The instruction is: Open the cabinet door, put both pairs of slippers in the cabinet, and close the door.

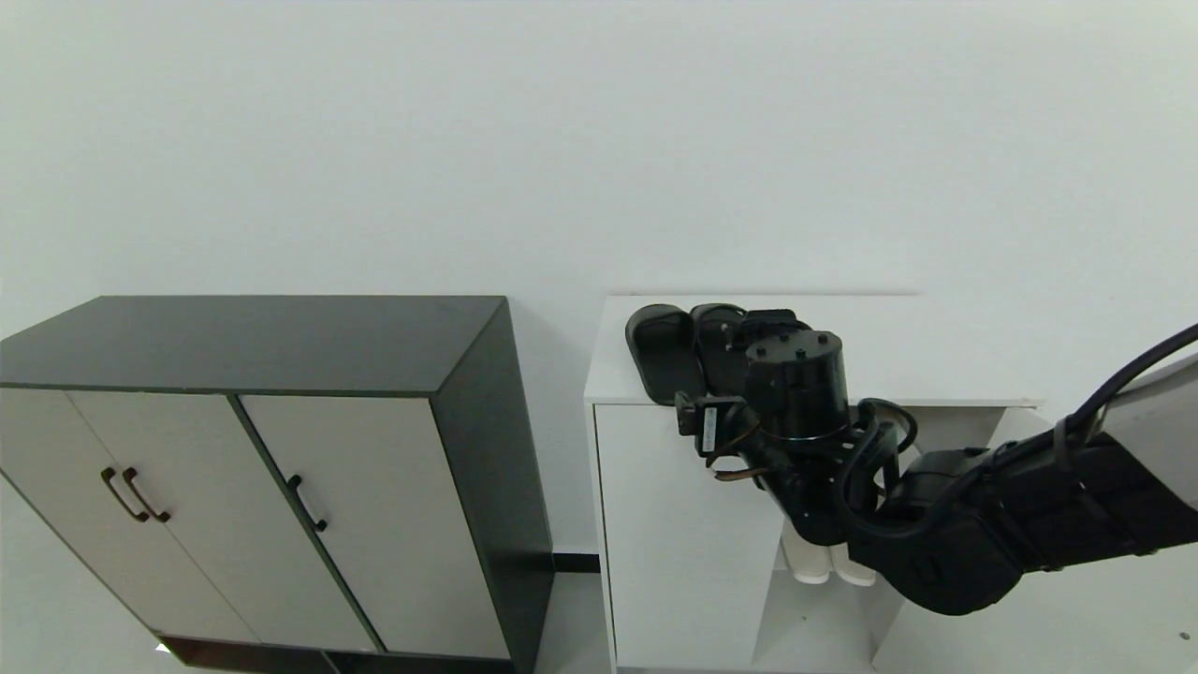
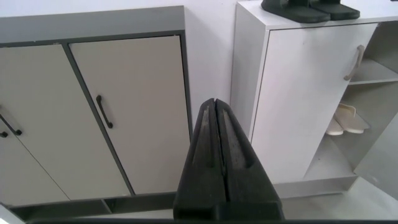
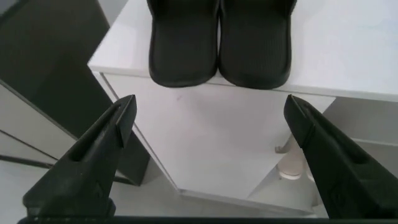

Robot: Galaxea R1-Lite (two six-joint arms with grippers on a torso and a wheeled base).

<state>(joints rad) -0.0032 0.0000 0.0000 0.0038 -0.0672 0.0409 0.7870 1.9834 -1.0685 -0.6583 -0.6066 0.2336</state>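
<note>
Jaws of the right tool [image 3: 210, 104] gape wide, empty, just before the black slippers [image 3: 186, 50] atop the white cabinet [image 3: 205, 149], at its front edge; left tool [image 2: 216, 106] pressed together, empty; white slippers [image 2: 347, 119] lie inside.

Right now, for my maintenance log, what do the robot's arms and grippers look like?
The right arm is black with rounded joints, a cylindrical wrist, looping black cables and a small white label. The right gripper and left gripper each have two long, tapering black fingers.

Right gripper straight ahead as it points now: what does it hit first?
Probably the black slippers, heels over the white cabinet edge; the open right gripper aims just below them, so maybe the door instead. Depth unclear.
</note>
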